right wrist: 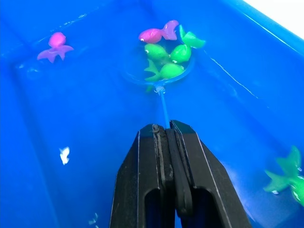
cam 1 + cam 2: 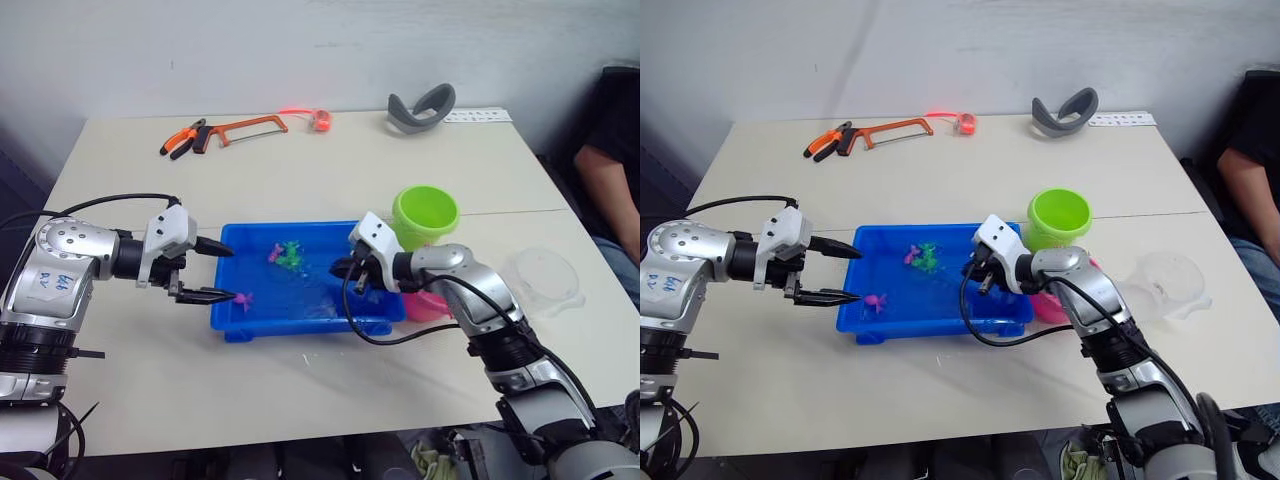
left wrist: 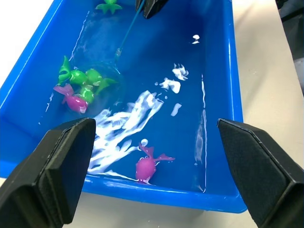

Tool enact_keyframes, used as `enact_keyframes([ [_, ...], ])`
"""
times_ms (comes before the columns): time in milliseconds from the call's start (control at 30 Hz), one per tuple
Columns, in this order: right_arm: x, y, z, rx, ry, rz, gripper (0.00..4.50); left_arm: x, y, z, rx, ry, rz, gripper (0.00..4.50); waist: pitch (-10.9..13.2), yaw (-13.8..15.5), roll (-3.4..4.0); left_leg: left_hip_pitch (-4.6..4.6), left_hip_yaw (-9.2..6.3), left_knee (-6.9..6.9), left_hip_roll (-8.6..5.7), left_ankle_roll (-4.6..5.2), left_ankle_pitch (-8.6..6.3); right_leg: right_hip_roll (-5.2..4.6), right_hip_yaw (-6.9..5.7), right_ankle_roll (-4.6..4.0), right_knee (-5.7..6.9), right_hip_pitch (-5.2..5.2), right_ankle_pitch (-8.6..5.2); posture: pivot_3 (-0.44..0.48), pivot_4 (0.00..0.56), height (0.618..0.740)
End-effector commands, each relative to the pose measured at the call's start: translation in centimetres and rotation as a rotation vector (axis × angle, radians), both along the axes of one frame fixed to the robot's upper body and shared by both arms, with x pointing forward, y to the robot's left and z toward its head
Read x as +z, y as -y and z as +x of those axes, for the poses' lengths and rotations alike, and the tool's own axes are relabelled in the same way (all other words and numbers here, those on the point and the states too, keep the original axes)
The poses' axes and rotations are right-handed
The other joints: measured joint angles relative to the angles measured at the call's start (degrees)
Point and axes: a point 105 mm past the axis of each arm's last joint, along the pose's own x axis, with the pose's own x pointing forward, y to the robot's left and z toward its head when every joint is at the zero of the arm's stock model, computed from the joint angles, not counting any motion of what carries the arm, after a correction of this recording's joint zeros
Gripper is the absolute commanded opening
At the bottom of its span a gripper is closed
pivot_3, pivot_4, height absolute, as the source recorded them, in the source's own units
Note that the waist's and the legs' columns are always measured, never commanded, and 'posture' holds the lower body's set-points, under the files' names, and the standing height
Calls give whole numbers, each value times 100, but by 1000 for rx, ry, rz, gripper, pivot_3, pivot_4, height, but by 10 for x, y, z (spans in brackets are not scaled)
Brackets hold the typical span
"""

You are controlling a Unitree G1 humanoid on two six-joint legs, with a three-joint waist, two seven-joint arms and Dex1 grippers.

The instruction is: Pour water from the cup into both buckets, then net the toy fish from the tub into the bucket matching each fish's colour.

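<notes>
The blue tub (image 2: 232, 325) holds water and toy fish. My right gripper (image 1: 164, 130) is shut on the thin handle of the net (image 1: 163, 107). The net's hoop lies in the water around three green fish (image 1: 166, 54), and a pink fish (image 1: 156, 33) touches its far edge. Another pink fish (image 3: 148, 164) floats by the tub's left wall, just off my left gripper (image 2: 234, 273), which is open over that end. The green bucket (image 2: 425, 215) stands behind the tub's right end. The pink bucket (image 2: 430, 303) is partly hidden behind my right arm. The clear cup (image 2: 545, 278) sits far right.
At the table's far edge lie an orange hacksaw (image 2: 245, 128), pliers (image 2: 182, 140), a small red glowing item (image 2: 320, 120) and a grey curved band (image 2: 422, 108). A person (image 2: 610, 150) sits beyond the right edge.
</notes>
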Motion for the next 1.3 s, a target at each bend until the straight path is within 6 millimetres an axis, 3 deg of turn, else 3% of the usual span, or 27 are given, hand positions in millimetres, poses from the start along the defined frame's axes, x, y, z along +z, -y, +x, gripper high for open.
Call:
enact_keyframes([
  [33,10,-13,-2,36,27,14,0,11,-1,2,3,47,-11,4452,0,-4,0,-3,0,0,0,0,0,0,0,0,1,-4,0,0,150,740],
  [167,13,-20,-1,35,33,36,0,12,-1,3,6,51,-14,4452,0,-9,0,-59,4,20,1,-7,5,1,3,0,35,-69,0,0,150,740],
  [667,36,-32,-3,33,57,173,0,24,-18,17,81,88,-35,4452,0,-19,0,-61,4,21,1,-8,5,3,2,0,36,-70,0,0,150,740],
  [967,21,-23,-13,31,-8,155,0,26,-19,18,85,96,-37,4452,0,-16,0,-61,3,20,1,-7,5,0,1,0,36,-70,0,0,150,740],
  [1300,13,-7,-44,85,-134,147,0,27,-16,22,72,101,-36,4452,0,4,0,-61,3,20,1,-7,5,-1,1,0,34,-68,0,0,150,740],
])
